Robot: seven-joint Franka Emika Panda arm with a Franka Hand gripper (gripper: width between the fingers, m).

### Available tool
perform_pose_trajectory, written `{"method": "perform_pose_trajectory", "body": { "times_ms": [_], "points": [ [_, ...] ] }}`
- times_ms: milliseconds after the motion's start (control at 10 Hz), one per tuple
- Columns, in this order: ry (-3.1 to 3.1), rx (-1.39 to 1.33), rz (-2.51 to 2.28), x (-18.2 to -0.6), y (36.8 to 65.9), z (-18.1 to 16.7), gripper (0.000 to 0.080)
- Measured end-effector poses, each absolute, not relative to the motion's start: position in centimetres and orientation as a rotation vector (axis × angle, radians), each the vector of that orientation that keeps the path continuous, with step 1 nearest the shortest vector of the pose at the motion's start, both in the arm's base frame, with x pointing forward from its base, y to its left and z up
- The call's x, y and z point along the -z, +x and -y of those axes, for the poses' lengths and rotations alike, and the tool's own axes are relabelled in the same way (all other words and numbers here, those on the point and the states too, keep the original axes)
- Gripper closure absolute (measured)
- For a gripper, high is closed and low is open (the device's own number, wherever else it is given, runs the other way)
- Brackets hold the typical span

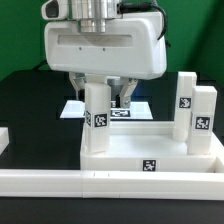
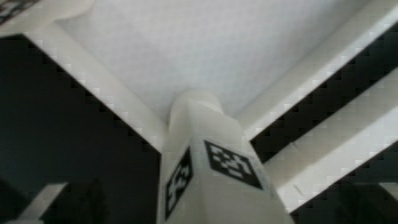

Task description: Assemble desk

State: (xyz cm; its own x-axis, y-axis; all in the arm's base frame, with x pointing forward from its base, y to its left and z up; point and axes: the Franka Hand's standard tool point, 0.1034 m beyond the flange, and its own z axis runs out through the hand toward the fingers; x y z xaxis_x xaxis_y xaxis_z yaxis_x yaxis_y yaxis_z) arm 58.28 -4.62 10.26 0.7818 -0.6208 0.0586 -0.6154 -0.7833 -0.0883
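The white rimmed tabletop lies upside down near the front. A white leg block stands upright in its corner on the exterior view's left. Two more leg blocks stand along its right side. My gripper hangs straight over the left leg, with a dark finger on each side of its top and a gap showing beside it. The jaws look open. In the wrist view the tagged leg runs down between the jaws to the tabletop corner. The fourth leg is mostly hidden behind the left leg.
The marker board lies flat behind the tabletop. A long white border rail runs along the front, with another piece at the left edge. The table surface is black.
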Motion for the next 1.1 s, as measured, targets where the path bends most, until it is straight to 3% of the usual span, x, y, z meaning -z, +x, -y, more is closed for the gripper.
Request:
{"method": "perform_pose_trajectory", "body": {
  "times_ms": [1100],
  "points": [
    [-3.118, 0.161, 0.493, -10.82, 58.94, 5.34, 0.0150]
  ]
}}
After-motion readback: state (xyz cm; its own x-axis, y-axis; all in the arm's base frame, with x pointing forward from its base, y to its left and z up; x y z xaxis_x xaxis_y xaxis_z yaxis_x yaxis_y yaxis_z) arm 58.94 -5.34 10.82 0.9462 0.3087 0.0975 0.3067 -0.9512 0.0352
